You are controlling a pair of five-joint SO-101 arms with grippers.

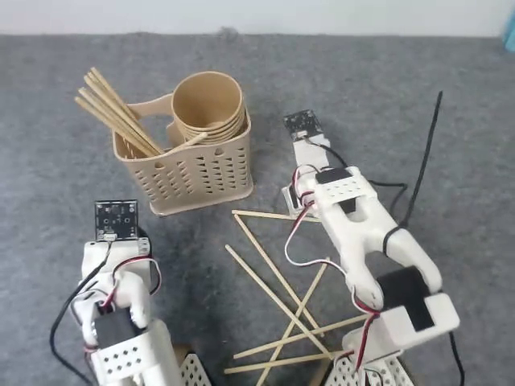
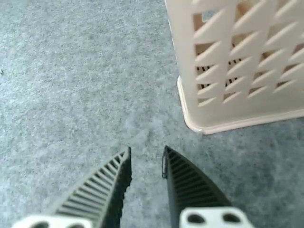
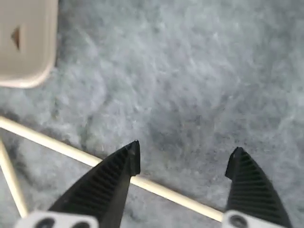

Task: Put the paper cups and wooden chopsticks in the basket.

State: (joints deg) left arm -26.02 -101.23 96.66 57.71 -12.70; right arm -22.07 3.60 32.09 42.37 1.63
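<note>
A beige slotted basket holds stacked paper cups and a bundle of wooden chopsticks leaning out at its far left. Several loose chopsticks lie crossed on the grey carpet in front of it. My right gripper is open and low over the carpet, with one chopstick running under one finger. In the high view it sits at the chopstick's end farther from the basket. My left gripper is open by a narrow gap with nothing in it, a short way from the basket's corner.
The whole floor is grey carpet. A black cable trails behind the right arm. The left arm stands at the near left, in front of the basket. A basket corner shows beside my right gripper.
</note>
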